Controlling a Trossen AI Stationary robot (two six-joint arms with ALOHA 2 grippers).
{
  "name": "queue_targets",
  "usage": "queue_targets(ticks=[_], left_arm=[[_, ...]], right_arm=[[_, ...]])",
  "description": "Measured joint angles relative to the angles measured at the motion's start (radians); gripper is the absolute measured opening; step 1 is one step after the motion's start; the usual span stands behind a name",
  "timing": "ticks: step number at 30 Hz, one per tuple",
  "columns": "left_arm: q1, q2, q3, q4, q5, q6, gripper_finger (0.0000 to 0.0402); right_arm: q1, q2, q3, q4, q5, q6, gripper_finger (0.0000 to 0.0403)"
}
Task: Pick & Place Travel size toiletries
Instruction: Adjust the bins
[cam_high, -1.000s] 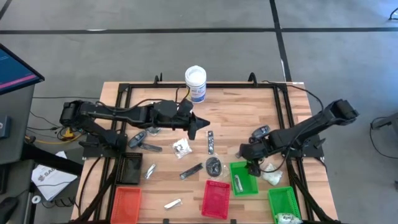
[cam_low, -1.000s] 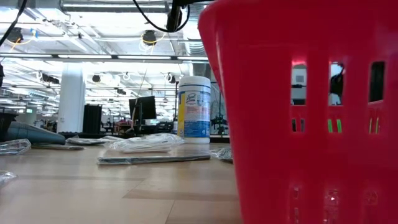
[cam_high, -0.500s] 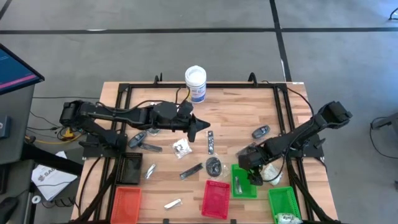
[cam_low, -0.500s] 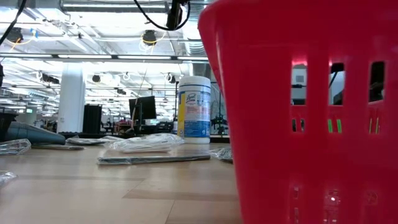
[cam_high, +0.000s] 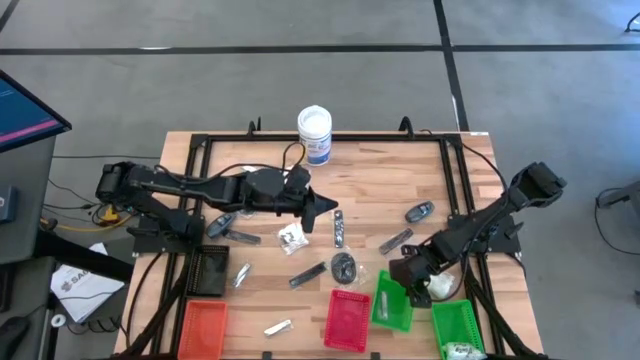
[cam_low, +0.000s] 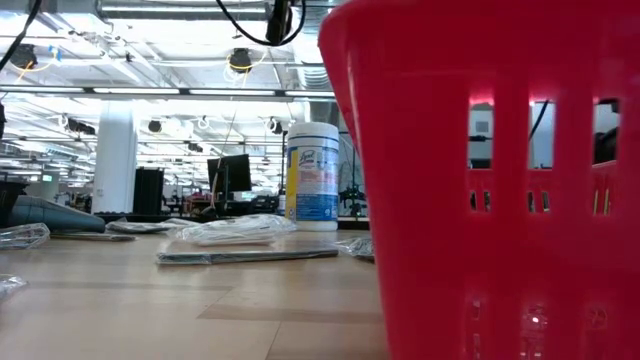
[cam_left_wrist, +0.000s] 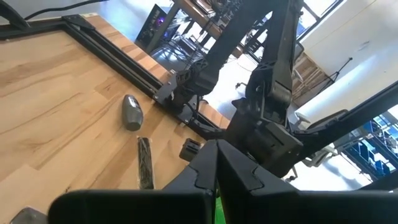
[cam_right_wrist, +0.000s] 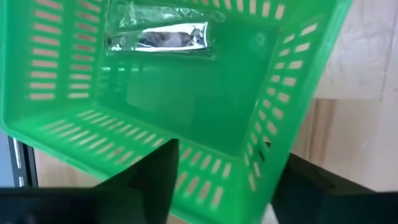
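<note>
Over the green tray (cam_high: 392, 305) at the surface's (cam_high: 370, 200) right front, the right gripper (cam_right_wrist: 217, 177) hangs with its fingers spread on either side of the near rim, a wrapped nail clipper lying inside. If they close there, they may catch the rim and drag or tip the tray. Other toiletries lie scattered mid-surface, where the left gripper (cam_high: 322, 207) hovers, fingers shut and empty.

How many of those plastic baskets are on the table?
5, unless more sit outside the views: an orange basket at the near left, a black basket behind it, a red basket near the middle, and two green baskets at the near right.
</note>
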Motion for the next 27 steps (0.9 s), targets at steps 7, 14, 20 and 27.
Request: queue_targets(ticks=[7, 14, 20, 27], left_arm=[[-0.023, 0.000, 0.000, 0.000, -0.020, -0.001, 0.0001], [-0.037, 0.000, 0.000, 0.000, -0.042, -0.003, 0.0001], [-0.044, 0.000, 0.000, 0.000, -0.051, -0.003, 0.0001], [-0.057, 0.000, 0.000, 0.002, -0.063, -0.006, 0.0001]], right_arm=[[0.034, -0.001, 0.041, -0.067, -0.007, -0.024, 0.0079], [0.086, -0.001, 0.073, -0.121, -0.009, -0.068, 0.0010], [0.136, -0.001, 0.074, -0.170, -0.008, -0.030, 0.0018], [0.201, 0.006, 0.074, -0.145, -0.008, 0.051, 0.0013]])
